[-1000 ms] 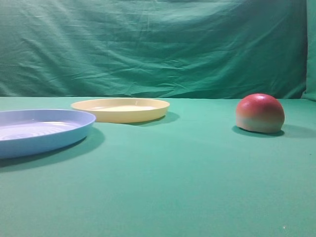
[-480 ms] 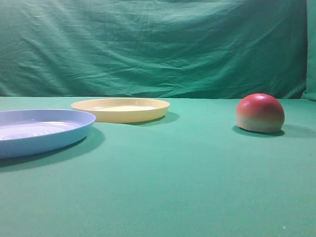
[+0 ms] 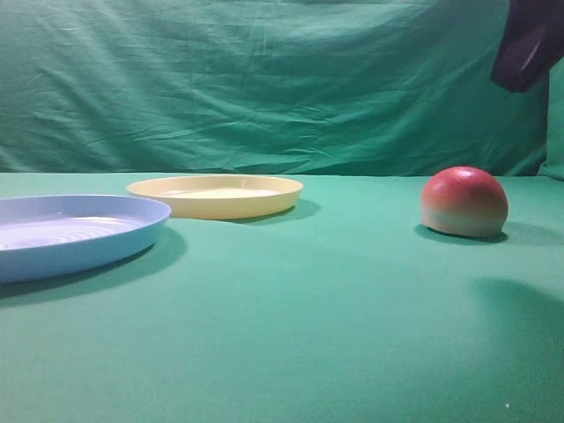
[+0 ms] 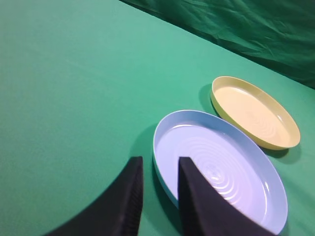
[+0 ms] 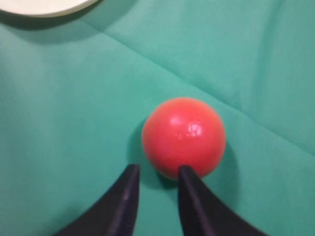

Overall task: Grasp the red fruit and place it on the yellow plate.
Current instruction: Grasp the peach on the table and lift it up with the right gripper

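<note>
The task has barely begun: the red fruit (image 3: 464,202) sits untouched on the green cloth at the right, well apart from the yellow plate (image 3: 215,195) at the far left, so grasping and placing both remain. The right gripper (image 5: 155,196) hangs above the fruit, holding nothing, its jaws a narrow gap apart, the fruit just beyond its fingertips.

The red fruit (image 3: 463,202) is a smooth dome, red on top and fading to yellow-green at its base, and it sits flat side down on the green desk (image 3: 317,335) at the right. The yellow plate (image 3: 215,195) is wide, shallow and pale, with a low rim. It lies flat farther back on the left, well apart from the fruit.
</note>
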Motion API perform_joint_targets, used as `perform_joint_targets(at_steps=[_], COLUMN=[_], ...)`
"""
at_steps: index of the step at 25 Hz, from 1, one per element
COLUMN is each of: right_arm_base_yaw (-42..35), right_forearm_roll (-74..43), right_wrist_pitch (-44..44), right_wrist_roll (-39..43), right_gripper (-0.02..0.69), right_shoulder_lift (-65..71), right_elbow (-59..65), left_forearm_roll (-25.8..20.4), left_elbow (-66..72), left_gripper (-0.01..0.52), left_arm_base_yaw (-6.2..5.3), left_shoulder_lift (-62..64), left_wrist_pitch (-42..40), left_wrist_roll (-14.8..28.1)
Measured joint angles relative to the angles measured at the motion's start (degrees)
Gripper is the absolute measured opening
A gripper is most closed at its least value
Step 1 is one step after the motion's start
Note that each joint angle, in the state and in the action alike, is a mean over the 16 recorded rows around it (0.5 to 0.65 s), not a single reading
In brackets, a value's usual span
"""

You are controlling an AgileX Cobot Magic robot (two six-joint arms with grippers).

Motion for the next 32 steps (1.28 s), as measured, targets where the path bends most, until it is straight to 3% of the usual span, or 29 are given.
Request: perform_joint_targets(at_steps=[5, 9, 13, 25, 32], right_arm_base_yaw=[0.0, 0.0, 0.0, 1.8, 8.1], right_forearm_roll=[-0.2, -0.4, -0.4, 2.5, 6.7], right_wrist_pitch=[-3.7, -6.9, -9.4, -7.8, -6.6], right_wrist_roll=[-0.1, -0.1, -0.2, -0.4, -4.7], right_gripper=[0.586, 0.623, 0.565, 0.295, 0.247], right_shoulder_lift=[5.2, 8.8, 11.6, 14.3, 17.8], right_elbow=[-1.1, -1.3, -1.3, -9.8, -21.9], left_forearm_roll=[0.0, 0.0, 0.0, 0.0, 0.0], left_elbow=[0.0, 0.0, 0.0, 0.0, 0.0], left_gripper=[0.157, 0.157, 0.157, 0.157, 0.157], left_arm_base_yaw=[0.0, 0.0, 0.0, 0.0, 0.0], left_shoulder_lift=[0.0, 0.0, 0.0, 0.0, 0.0], left_wrist_pitch=[0.0, 0.0, 0.0, 0.0, 0.0], left_wrist_roll=[0.0, 0.0, 0.0, 0.0, 0.0])
